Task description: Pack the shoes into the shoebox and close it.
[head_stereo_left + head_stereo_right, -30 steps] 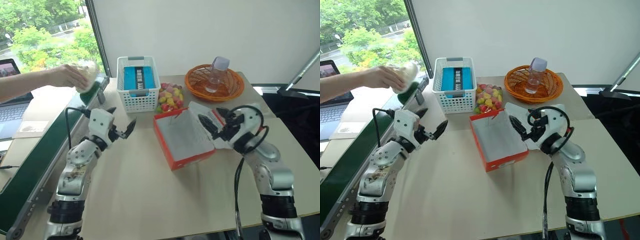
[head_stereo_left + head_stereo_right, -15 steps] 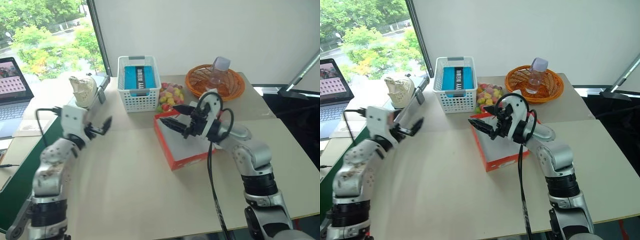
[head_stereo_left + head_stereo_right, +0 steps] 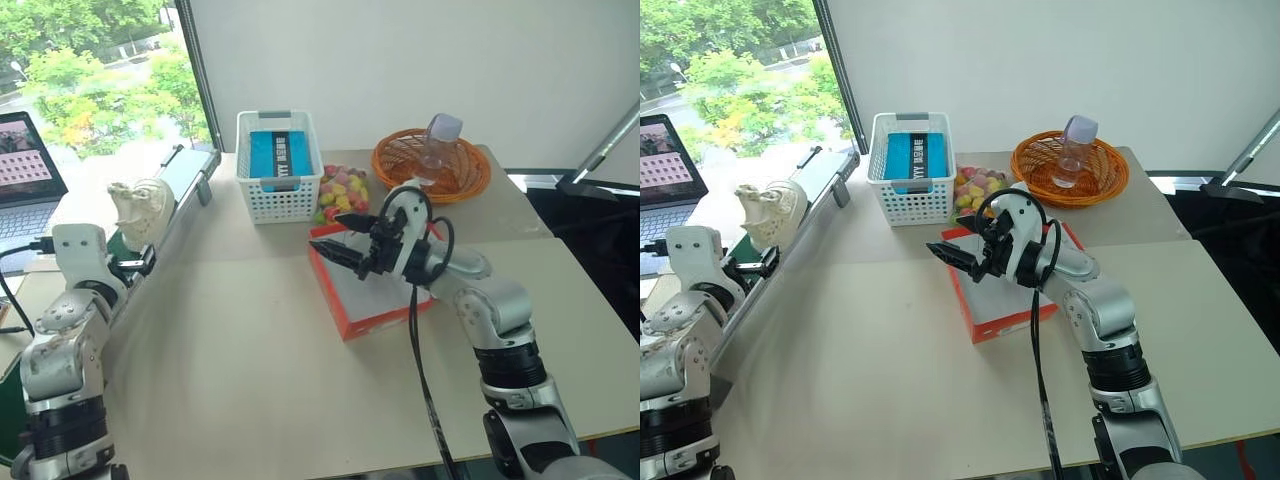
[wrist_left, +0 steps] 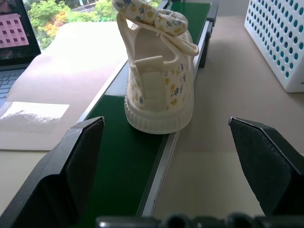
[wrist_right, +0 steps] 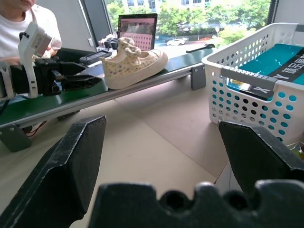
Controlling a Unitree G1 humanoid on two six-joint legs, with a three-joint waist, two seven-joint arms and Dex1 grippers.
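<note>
- Left wrist view: one shoe [image 4: 159, 90] stands upright on the green conveyor belt [image 4: 118, 161], heel towards the camera, bow strap on top. It's cream with a small floral print. Only one shoe visible.
- Left gripper [image 4: 173, 166] is spread wide and empty, level with the shoe's heel, short of it, no contact. The shoe sits roughly centred between the fingers, slightly to one side.
- Step in hand, my read: left arm picks the shoe off the belt.
- To do it well: push straight in along the belt until the fingers [image 4: 83, 161] bracket the sole and side walls, then close. Grip low on the rubber sole band; the upper is soft fabric and will likely squash or let the shoe twist.
- Watch the belt's metal side rail [image 4: 164, 175]: the inner finger has to clear it on the way in.
- Shoebox [image 3: 375, 285] lies open on the table near the middle, red-orange walls, white inside, well apart from the shoe.
- Right gripper [image 3: 352, 240] hovers over the box's far-left corner, jaws wide, holding nothing. Best to pull it clear of the opening before the shoe arrives.
- White lattice basket [image 3: 275, 165] sits between belt and box; carry the shoe in front of it.
</note>
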